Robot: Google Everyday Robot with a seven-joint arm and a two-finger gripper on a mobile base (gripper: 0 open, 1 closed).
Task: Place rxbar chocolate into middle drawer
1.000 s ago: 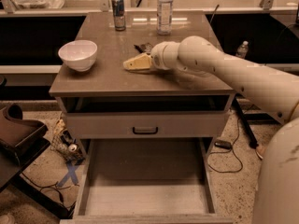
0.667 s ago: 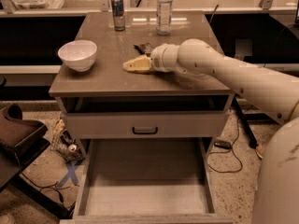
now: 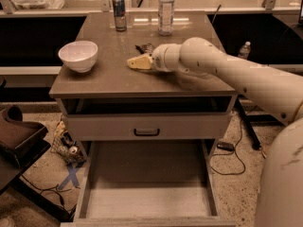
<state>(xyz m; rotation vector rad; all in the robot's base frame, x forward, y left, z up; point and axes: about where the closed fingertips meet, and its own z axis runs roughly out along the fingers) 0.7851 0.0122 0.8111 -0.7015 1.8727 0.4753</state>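
The rxbar chocolate [image 3: 144, 47] is a small dark bar lying flat on the cabinet top, only partly visible behind the gripper. My gripper [image 3: 136, 63] is low over the cabinet top, just in front of the bar and pointing left, with the pale arm [image 3: 227, 70] coming in from the right. The middle drawer [image 3: 147, 200] is pulled out wide open below the cabinet, and its pale floor holds nothing. A shut drawer front with a dark handle [image 3: 146, 132] sits above it.
A white bowl [image 3: 78, 55] stands at the left of the cabinet top [image 3: 109, 82]. A drink can [image 3: 119, 13] and a clear water bottle [image 3: 166, 9] stand at the back. Cables and clutter lie on the floor at the left [image 3: 64, 148] and right [image 3: 227, 148].
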